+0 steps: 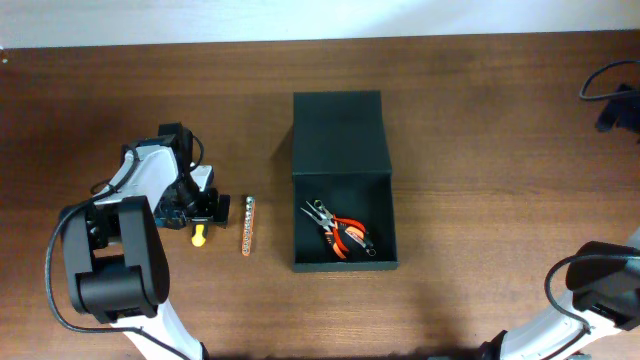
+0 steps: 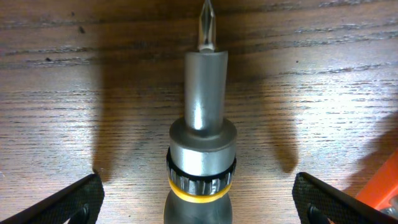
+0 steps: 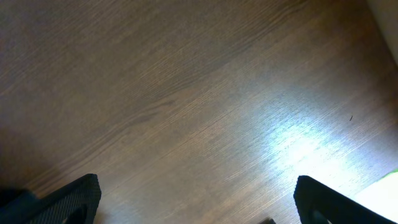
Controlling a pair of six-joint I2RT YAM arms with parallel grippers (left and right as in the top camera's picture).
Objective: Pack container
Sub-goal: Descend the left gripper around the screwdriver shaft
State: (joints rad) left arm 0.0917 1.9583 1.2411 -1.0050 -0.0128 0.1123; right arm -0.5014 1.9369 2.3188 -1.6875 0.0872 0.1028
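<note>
The container (image 1: 378, 255) is a dark green-black box at the table's middle, with its flap lid (image 1: 338, 130) lying open behind it. Orange-handled pliers (image 1: 343, 233) lie inside it. In the left wrist view a screwdriver (image 2: 202, 124) with a grey shaft and a yellow ring lies on the wood, its bit pointing away. My left gripper (image 2: 202, 205) stands open astride its handle, and neither fingertip (image 2: 68, 202) touches it. Overhead, the screwdriver's yellow end (image 1: 198, 236) sticks out beside the left gripper. My right gripper (image 3: 196, 199) is open over bare wood.
An orange strip of bits (image 1: 247, 224) lies between the screwdriver and the container; its orange edge (image 2: 382, 186) shows beside my left gripper. Dark cables (image 1: 612, 95) sit at the far right edge. The right arm's base (image 1: 600, 290) stands at the front right.
</note>
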